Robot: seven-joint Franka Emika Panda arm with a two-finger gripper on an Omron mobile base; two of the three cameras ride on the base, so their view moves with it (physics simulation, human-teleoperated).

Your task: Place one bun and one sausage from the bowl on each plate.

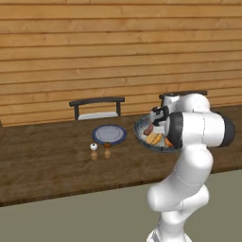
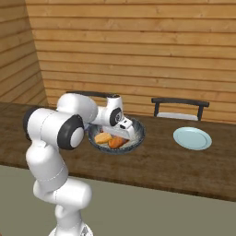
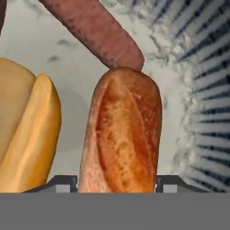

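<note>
Wooden counter (image 1: 47,160) under a plank wall carries everything. Nearest the hand camera, the gripper (image 3: 117,184) is down in the bowl (image 2: 138,133), fingers spread either side of a browned bun (image 3: 123,134), pinching it. Beside it lies a paler bun (image 3: 31,139), and beyond, touching the browned one's far end, a sausage (image 3: 96,29). I judge the bun light, soft and crushable, so a gentle squeeze across its middle suits best. Farther off sit the rimmed plate (image 1: 109,134), shakers (image 1: 100,150) and pale plate (image 2: 192,138), both plates bare
</note>
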